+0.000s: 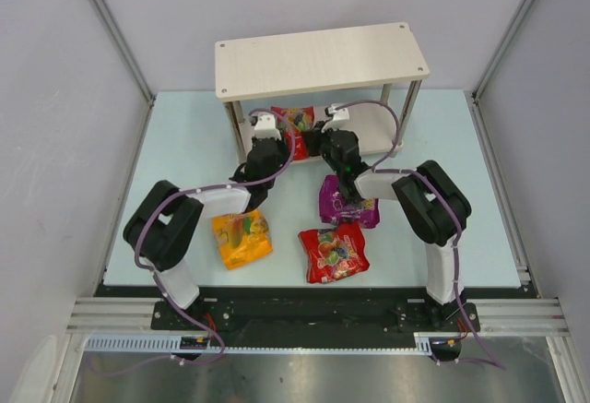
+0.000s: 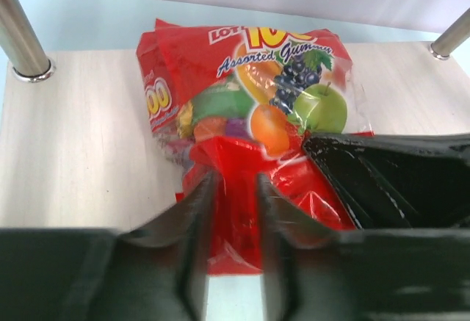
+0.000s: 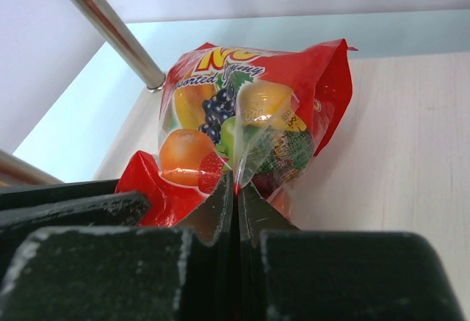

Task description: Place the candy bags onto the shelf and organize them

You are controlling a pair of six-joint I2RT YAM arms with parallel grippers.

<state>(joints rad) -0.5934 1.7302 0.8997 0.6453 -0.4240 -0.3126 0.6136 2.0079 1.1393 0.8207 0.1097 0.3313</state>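
Pale wood makes up the shelf, which stands at the far side of the light blue table in the top view. A red candy bag lies on its lower board, with the left gripper at the bag's left and the right gripper at its right. Three more pouches lie on the table nearer the arm bases. The purple candy bag is partly under the right arm, the orange-yellow candy bag is to the left, and a second red candy bag is just near of the purple one.

In the left wrist view the red candy bag rests flat on the lower board between two metal posts. The left gripper has its fingers a narrow gap apart. The bag's crumpled near edge fills that gap, and I cannot tell whether they press it. The right gripper's black finger lies over the bag's right corner.

In the right wrist view the right gripper is closed tight, pinching the bag's near seam.
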